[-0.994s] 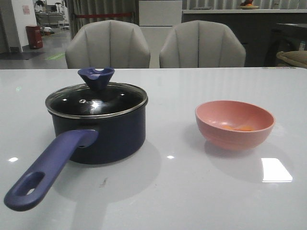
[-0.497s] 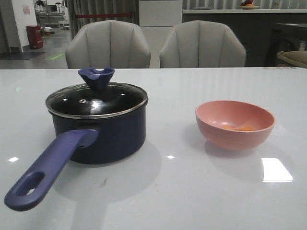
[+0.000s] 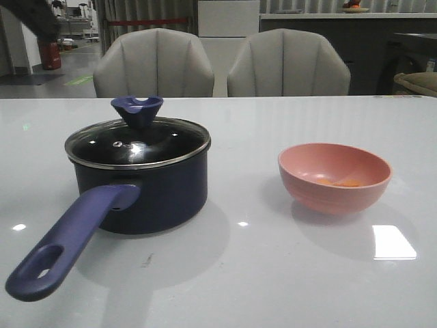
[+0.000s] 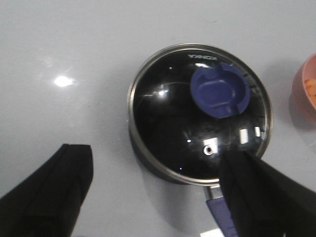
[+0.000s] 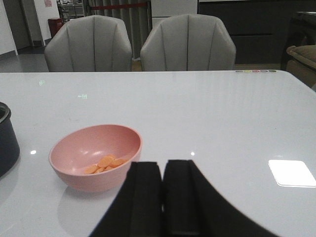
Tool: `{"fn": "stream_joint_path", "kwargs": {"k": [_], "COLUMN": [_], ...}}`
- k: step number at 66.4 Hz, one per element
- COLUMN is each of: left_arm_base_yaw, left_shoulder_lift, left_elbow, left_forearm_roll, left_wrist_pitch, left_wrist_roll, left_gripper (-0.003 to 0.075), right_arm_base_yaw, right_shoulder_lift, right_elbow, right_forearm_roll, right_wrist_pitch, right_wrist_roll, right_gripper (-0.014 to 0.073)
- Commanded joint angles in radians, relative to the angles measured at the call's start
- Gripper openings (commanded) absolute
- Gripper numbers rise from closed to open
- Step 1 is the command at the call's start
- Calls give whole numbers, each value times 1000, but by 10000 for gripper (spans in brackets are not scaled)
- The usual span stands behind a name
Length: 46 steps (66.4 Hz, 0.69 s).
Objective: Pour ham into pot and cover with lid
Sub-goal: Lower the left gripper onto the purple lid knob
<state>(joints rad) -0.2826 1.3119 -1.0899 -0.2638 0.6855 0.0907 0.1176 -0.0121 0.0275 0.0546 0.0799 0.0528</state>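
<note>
The task is at its opening step: the round clear glass lid (image 3: 137, 142) with its thin steel rim and flared purple-blue knob (image 3: 137, 110) sits on the dark navy round saucepan (image 3: 140, 186), so it must come off before anything can be poured. The left gripper (image 4: 155, 192) hangs above the lid with its black jaws spread wide, holding nothing; the next move, I judge, calls for lowering over the knob, which sits off-centre from the jaws in the wrist view, and closing on its flared waist. The right gripper (image 5: 162, 197) waits low over the glossy white counter (image 3: 273, 273), its jaws pressed together and empty. The few thin, flat orange-yellow ham pieces (image 5: 104, 164) lie in the bottom of the smooth matte pink bowl (image 5: 95, 156), well apart from the saucepan. The saucepan's long purple-blue handle (image 3: 68, 240) with an oval hole points toward the robot; the glass probably hides an empty interior, though reflections leave that uncertain.
</note>
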Motion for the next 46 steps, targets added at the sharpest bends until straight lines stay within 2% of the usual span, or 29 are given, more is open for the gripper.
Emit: {"fn": "stream_joint_path", "kwargs": {"k": [1,9,25,46], "left_arm_base_yaw": [-55,-113,-202,-216], "left_shoulder_lift": [64,158,305,466], "left_elbow": [-94,-171,-334,-509], "left_forearm_roll": [-13,46,273,323], "left_wrist_pitch": [-50,-43,26,191], "left_wrist_roll": [-34,-91,-300,-376], "left_gripper": [586,586,586,586], "right_arm_base_yaw": [1,1,1,1], "right_shoulder_lift": [-18,-18,-18,-18], "right_elbow": [-5,-5,-5,-5], "right_forearm_roll": [-12,-12,-12,-12], "right_wrist_pitch": [-80,-80,-80,-80], "right_wrist_roll": [-3,-3,-3,-3], "right_gripper": [142,142,142,142]}}
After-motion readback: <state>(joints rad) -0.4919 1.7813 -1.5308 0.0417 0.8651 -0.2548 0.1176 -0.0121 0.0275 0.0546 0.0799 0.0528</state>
